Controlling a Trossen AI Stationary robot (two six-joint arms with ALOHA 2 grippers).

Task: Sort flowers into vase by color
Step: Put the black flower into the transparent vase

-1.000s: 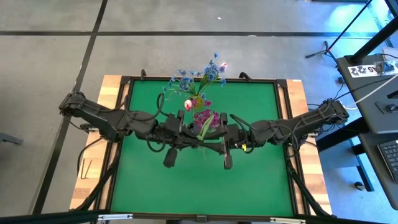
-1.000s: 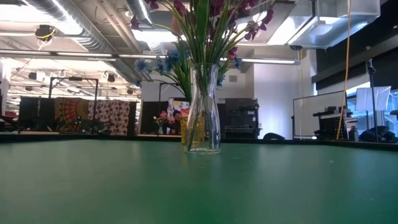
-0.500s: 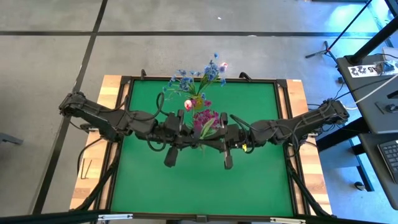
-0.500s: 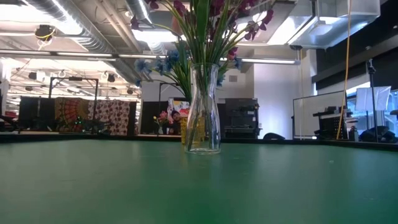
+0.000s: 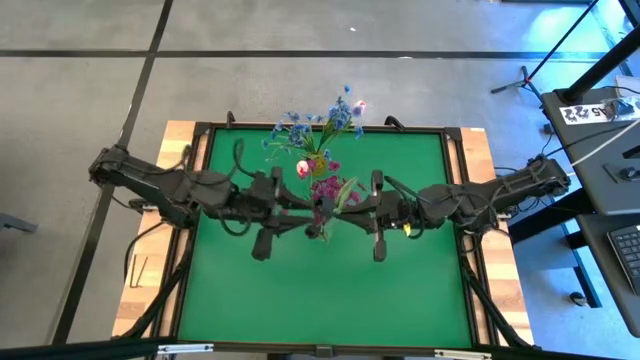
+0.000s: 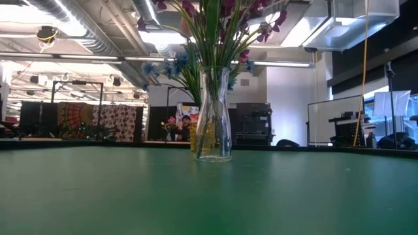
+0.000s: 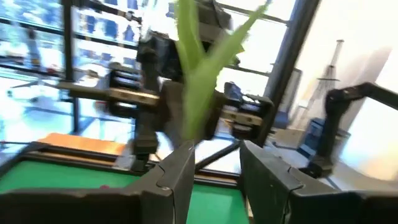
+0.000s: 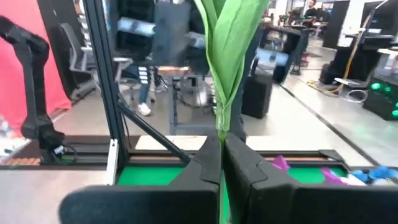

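Pinched low on its length by the right gripper [image 8: 222, 155], fingers clenched tight on it: a thin green artificial flower stem with broad leaves [image 8: 227, 50], held upright above the middle of the green table mat [image 5: 300, 290]. Facing it, the left gripper [image 7: 214, 171], fingers parted, the same leaves in front of the gap but gripped by nothing visible there. Just beside both, a clear glass vase [image 6: 213, 114] already crowded with magenta flowers [image 5: 330, 187]. Behind that, toward the far edge, a yellowish vase [image 6: 194, 140] carrying blue flowers [image 5: 318, 125].

Probably a stem on its way into a vase. To do it well: draw the left arm clear first, keep the stem vertical, lower the cut end between the stems already standing, and let go only once the end sits inside the neck. Bloom colour hidden, so matching vase impossible to call.

From overhead, both arms meeting over the magenta vase, but no finger detail. From table height, only vases and stems, no grippers. From the wrists alone, the grip itself.
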